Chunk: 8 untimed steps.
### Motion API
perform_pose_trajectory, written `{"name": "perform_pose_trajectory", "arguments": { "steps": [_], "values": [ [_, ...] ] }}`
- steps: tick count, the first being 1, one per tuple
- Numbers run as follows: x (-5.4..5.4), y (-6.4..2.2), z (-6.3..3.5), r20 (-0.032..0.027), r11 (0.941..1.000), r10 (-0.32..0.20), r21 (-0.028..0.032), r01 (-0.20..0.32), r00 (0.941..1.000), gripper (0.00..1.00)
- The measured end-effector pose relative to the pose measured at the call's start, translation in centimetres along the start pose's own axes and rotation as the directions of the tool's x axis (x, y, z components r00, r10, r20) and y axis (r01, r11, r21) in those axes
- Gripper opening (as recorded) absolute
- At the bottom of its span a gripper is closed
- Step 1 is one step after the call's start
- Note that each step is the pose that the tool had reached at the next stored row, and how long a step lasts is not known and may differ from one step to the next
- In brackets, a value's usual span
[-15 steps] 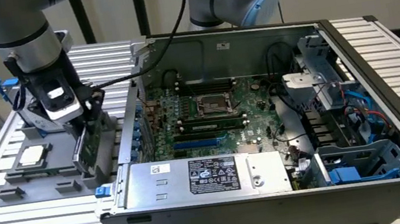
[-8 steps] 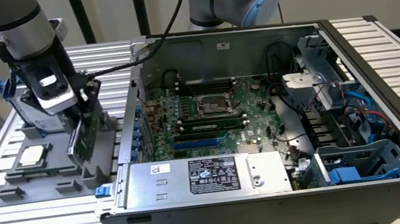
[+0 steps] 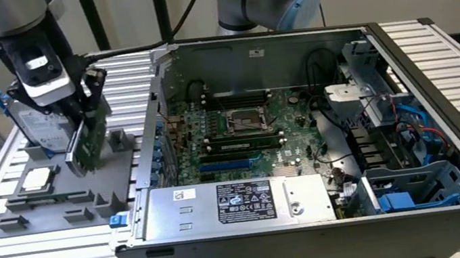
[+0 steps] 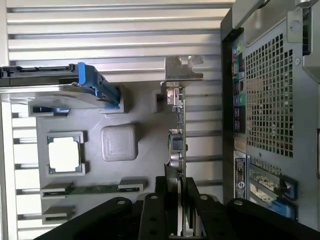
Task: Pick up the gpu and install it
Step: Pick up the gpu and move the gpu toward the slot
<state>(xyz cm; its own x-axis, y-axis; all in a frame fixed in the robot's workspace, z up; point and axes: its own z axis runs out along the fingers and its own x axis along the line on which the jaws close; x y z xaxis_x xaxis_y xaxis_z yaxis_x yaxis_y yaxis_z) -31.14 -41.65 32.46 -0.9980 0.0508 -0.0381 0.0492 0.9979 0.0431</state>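
Note:
The gpu [image 3: 82, 145] stands on edge over the grey parts holder [image 3: 58, 204] at the exterior view's left, its green board showing. My gripper [image 3: 82, 115] comes down on it from above. In the wrist view the gpu [image 4: 178, 145] appears edge-on, its silver bracket [image 4: 183, 69] at the far end, and my gripper [image 4: 176, 189] is shut on it with a black finger on each side. I cannot tell whether the card still rests in its holder slot. The open computer case [image 3: 450, 137] lies to the exterior view's right, its motherboard [image 3: 240, 134] exposed.
On the holder [image 4: 145, 130] a silver hard drive with blue rails [image 3: 36, 127] [image 4: 60, 82] stands just behind the card, and a square CPU chip [image 3: 37, 178] [image 4: 64, 154] and a memory stick [image 4: 95, 189] lie nearby. The case's rear wall [image 4: 270, 100] is close beside the card.

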Motion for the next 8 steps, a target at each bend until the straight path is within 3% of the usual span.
{"name": "perform_pose_trajectory", "arguments": {
  "steps": [8],
  "values": [
    [-0.6,0.18,-3.63,-0.0002,1.0,-0.001,0.0,0.001,1.0,0.0]
  ]
}}
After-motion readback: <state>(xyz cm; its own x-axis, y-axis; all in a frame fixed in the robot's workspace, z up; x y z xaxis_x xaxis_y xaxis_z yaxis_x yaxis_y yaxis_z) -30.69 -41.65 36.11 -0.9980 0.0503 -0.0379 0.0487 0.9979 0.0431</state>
